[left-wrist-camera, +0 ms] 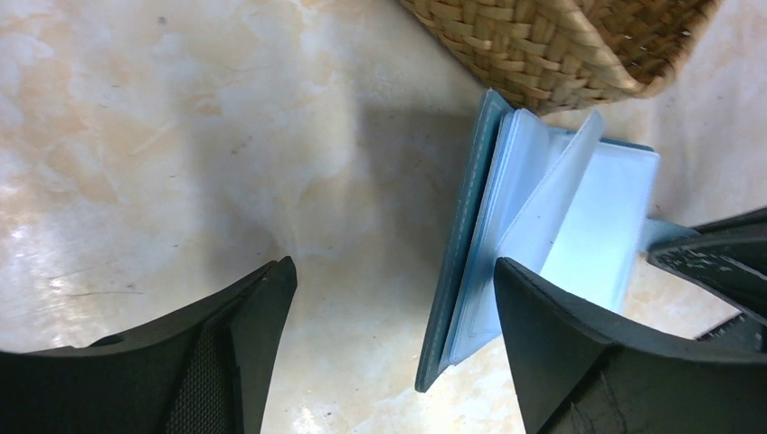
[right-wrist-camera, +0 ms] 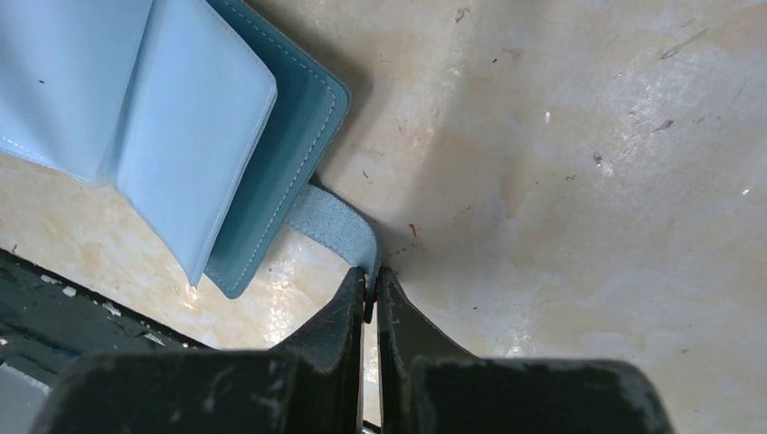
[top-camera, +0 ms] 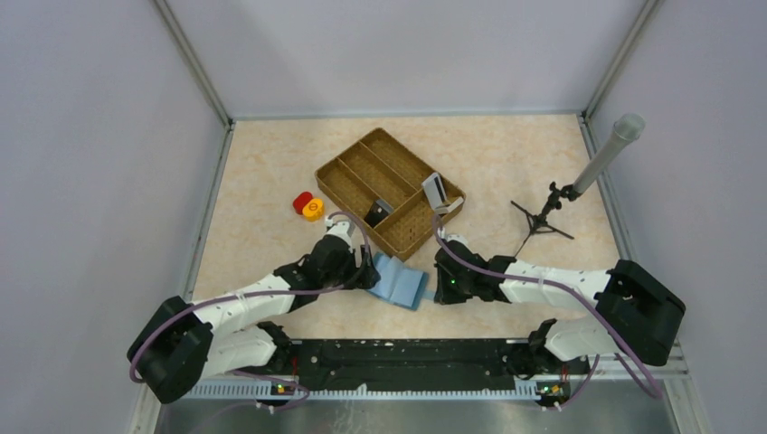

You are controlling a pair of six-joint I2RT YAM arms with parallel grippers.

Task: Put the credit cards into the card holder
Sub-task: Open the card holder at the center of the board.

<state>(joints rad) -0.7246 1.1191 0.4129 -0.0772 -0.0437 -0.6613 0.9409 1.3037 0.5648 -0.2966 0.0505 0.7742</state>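
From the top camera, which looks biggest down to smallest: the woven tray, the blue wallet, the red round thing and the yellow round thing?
1. The woven tray.
2. The card holder, lying open.
3. The red round piece and the yellow round piece look about the same size, so I won't rank them.

Bright, even overhead light; soft shadows and faint glare on the tabletop (right-wrist-camera: 588,181).

My beige marbled tabletop (top-camera: 271,181) is carrying a handful of things.
The teal card holder (top-camera: 398,282) is lying open nearest my bases, just beside the brown woven divided tray (top-camera: 409,237). A red round piece (top-camera: 302,201) and a yellow round piece (top-camera: 313,210) are sitting together left of the tray, and a small black tripod (top-camera: 541,220) is standing to its right.
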